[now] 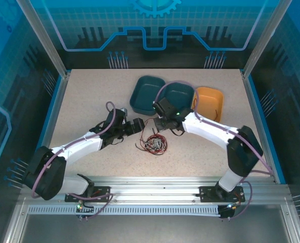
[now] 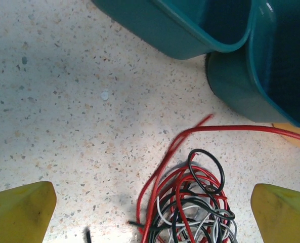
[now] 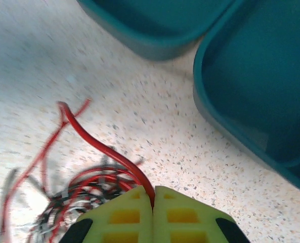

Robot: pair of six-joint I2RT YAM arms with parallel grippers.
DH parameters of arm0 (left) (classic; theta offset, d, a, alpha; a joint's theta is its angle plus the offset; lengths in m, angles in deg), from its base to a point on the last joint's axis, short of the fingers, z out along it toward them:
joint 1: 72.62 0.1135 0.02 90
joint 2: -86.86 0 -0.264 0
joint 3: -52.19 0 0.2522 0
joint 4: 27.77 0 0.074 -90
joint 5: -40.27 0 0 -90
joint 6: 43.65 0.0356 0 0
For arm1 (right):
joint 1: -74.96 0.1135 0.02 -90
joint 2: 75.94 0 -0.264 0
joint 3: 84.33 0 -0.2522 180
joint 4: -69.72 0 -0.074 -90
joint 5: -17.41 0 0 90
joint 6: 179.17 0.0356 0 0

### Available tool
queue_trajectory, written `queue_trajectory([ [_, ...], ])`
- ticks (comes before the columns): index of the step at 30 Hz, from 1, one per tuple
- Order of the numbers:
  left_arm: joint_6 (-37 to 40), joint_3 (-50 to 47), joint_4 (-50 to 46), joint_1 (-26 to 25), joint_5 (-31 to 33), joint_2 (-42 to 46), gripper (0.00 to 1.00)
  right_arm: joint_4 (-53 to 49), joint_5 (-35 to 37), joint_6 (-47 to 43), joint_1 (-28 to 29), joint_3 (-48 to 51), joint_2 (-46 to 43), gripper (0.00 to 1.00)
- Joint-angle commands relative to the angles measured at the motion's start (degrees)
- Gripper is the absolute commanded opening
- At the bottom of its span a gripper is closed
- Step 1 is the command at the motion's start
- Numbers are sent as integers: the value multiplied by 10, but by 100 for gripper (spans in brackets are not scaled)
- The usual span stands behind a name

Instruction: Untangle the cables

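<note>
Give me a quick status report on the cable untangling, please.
Right end effector shut on red cable. Left end effector open, facing tangle. Teal trays close behind, nothing blocking.

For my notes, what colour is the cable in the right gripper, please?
Red; the cable shows best in the right wrist view.

No word, label, brand name or number can be read on anything in these views. The nearest thing to a sign is a blue gear-shaped emblem (image 1: 155,6) at the top centre of the top external view, cut off by the frame's upper edge. It is printed on the blue back panel (image 1: 89,25) and bears no letters. Below it on the same panel runs a light-blue angular line pattern (image 1: 155,39), also without lettering.
</note>
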State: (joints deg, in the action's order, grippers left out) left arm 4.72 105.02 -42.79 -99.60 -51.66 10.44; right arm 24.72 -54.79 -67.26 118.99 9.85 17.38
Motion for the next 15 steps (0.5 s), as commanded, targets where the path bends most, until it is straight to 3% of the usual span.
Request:
queue_trajectory([
  [1,19,-4,3,4,-7,26,99,-13,34,18,17,-12,-51,0],
  [15,39,-32,65,4,-54,50,99,5,27,1,58,-54,-168,0],
])
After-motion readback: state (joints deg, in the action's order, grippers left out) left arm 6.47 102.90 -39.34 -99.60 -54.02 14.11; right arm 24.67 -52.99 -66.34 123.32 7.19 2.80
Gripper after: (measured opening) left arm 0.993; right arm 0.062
